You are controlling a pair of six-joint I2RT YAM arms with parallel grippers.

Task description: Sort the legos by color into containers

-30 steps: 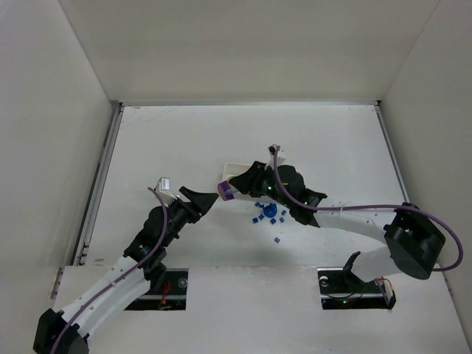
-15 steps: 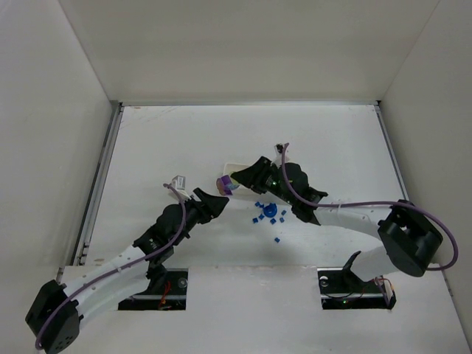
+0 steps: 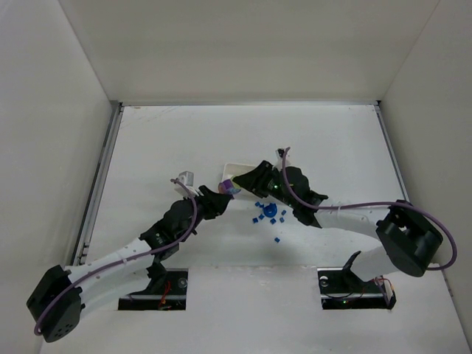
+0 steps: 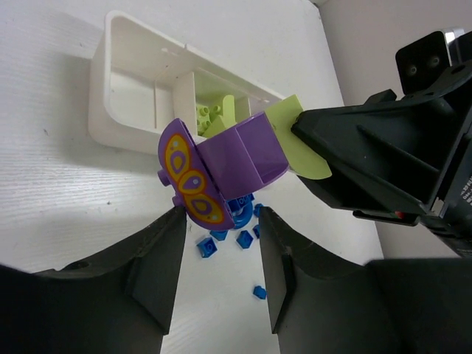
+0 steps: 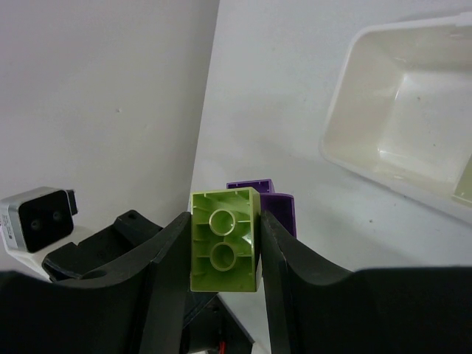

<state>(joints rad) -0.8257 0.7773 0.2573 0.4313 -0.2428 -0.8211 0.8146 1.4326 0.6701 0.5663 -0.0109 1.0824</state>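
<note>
My right gripper (image 5: pixel 225 221) is shut on a lime-green brick (image 5: pixel 223 251) that is joined to a purple block (image 5: pixel 274 206). It holds the pair above the table beside the white three-part tray (image 5: pixel 354 81). In the left wrist view the purple block (image 4: pixel 236 158) has a yellow-patterned face and sits just beyond my open left gripper (image 4: pixel 221 214), near its fingertips. The tray (image 4: pixel 122 110) holds green bricks (image 4: pixel 210 118) in its middle compartment. Tiny blue cubes (image 4: pixel 209 245) and a round blue piece (image 3: pixel 271 211) lie on the table. From above, the left gripper (image 3: pixel 219 198) almost meets the right gripper (image 3: pixel 237 182).
White walls enclose the table on three sides. A metal rail (image 3: pixel 99 184) runs along the left edge. The arm bases sit at the near edge. The right arm's purple cable (image 3: pixel 354 208) arcs over the right side.
My left gripper has moved forward and to the right until its open fingers reach the purple block. The right gripper has shifted slightly, still holding the joined bricks.
</note>
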